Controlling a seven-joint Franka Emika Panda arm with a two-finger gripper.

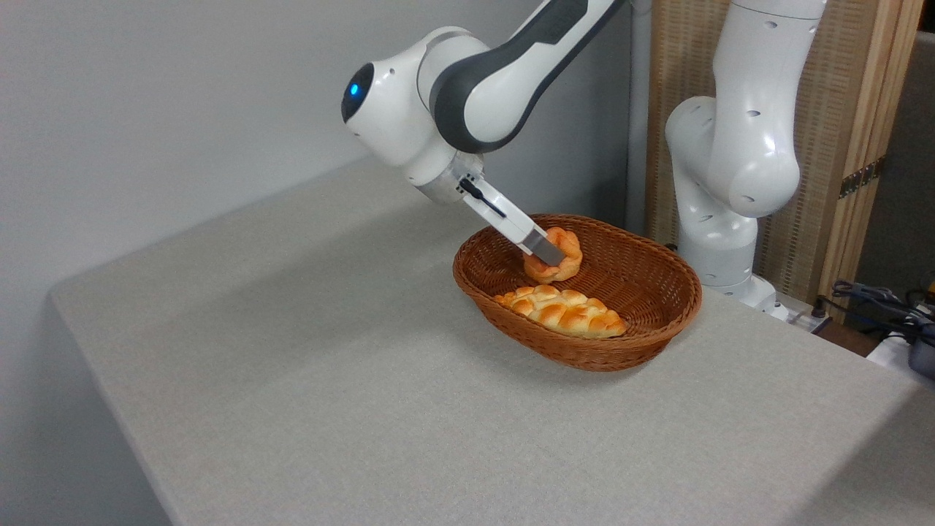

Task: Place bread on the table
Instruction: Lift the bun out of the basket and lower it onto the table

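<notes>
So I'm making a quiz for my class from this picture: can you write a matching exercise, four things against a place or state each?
Things:
1. bun
2. loaf
3. basket
4. gripper

Places or states:
A. stands on the table
B. lies at the basket's front
C. reaches into the basket
D. held between the fingers

Pairs: 1-D, 2-B, 3-A, 4-C

bread [556, 264]: orange-golden knotted bun, in the basket | table [307, 380]: grey, flat
</notes>
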